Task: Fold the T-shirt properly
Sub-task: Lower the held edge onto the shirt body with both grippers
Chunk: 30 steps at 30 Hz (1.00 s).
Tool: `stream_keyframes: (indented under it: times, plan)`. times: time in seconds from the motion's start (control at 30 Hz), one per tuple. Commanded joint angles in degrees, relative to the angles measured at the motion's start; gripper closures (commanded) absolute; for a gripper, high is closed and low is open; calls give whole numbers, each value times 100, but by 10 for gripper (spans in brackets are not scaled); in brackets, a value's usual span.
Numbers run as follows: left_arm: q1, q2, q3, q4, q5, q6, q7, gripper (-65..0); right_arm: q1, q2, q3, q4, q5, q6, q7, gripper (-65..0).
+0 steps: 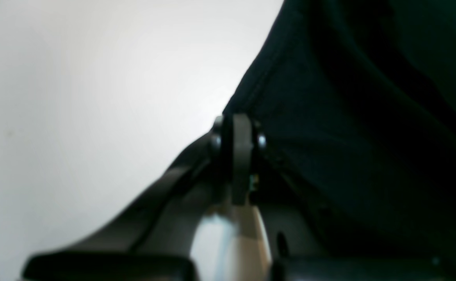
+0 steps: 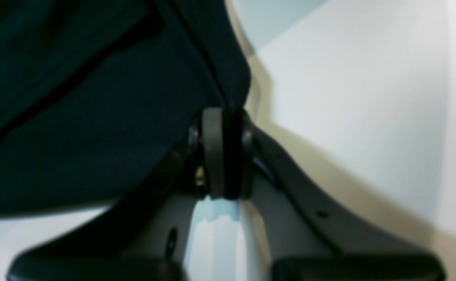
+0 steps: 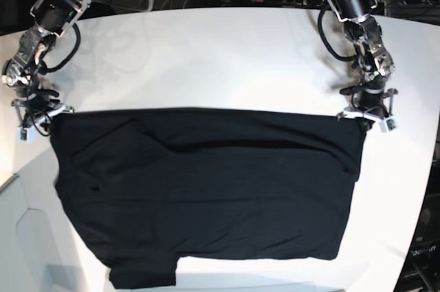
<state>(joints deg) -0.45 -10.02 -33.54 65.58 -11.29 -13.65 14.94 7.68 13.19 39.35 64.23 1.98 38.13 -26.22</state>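
Base view, near edge: the T-shirt (image 3: 206, 196) is lying spread out on the white worktop (image 3: 206, 58), one sleeve sticking out at the near side.
Far edge: it is stretching straight between both claws.
Left claw (image 3: 368, 115): it is pinching one far corner.
Right claw (image 3: 36, 119): it is pinching the other far corner.
How far: I think folding is only starting; no neat fold is showing.
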Motion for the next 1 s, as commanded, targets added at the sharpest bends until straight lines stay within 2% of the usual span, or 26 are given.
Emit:
stream_keyframes:
  times: [0.0,0.13,0.2,0.27,0.37,0.57,0.77,0.97]
  plan:
    - [23,-128,-17,40,70,59,242,-1,-25,57,-1,26,-202,-2,-345,0]
    - [199,-163,-17,391,70,59,251,-1,-25,92,-1,272,-193,7,-389,0]
    - [322,-163,-17,761,70,59,251,-1,-34,57,-1,623,-193,165,-407,0]
    - [445,-163,-17,1077,70,59,251,-1,-34,48,8,922,-193,187,-433,0]
    - [498,-154,-17,1376,70,59,251,-1,36,48,8,1265,-193,187,-732,0]
    - [410,-171,-17,1604,70,59,251,-1,564,92,-10,1591,-193,187,-1075,0]
    - [23,-224,-17,1833,70,68,260,-1,1284,285,-485,1599,-193,187,-1497,0]
    - [-434,-215,-299,1886,70,68,998,-1,1777,285,-520,1599,-193,187,-1576,0]
